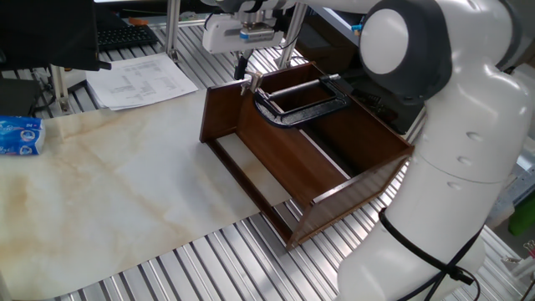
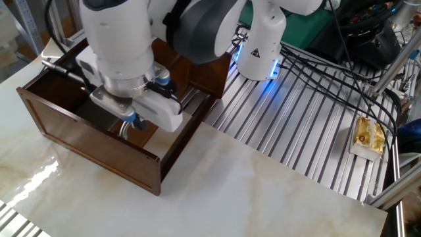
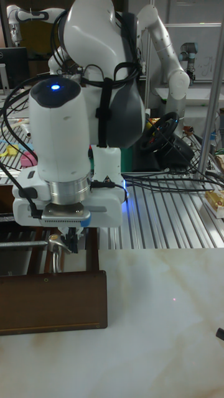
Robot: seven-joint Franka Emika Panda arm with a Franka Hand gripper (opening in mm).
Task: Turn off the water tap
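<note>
The water tap point(image 3: 57, 250) is a small chrome fitting clamped at the near corner of a brown wooden box point(image 1: 276, 159). It also shows as the tap point(image 1: 248, 81) and as the chrome tap point(image 2: 125, 129) inside the box. A black C-clamp point(image 1: 297, 104) lies across the box and holds it. My gripper point(image 3: 70, 237) hangs straight down right beside the tap's top. Its dark fingers sit close together with nothing seen between them. In one fixed view my gripper point(image 1: 242, 73) stands at the box's corner, and in the other my gripper point(image 2: 133, 121) is largely hidden by the hand.
The box has upright walls and a middle divider point(image 1: 322, 155). Papers point(image 1: 138, 79) and a blue packet point(image 1: 18, 135) lie at the far left of the marble sheet point(image 1: 109, 192). Black cables point(image 2: 316, 72) cross the slatted table top beside the robot base.
</note>
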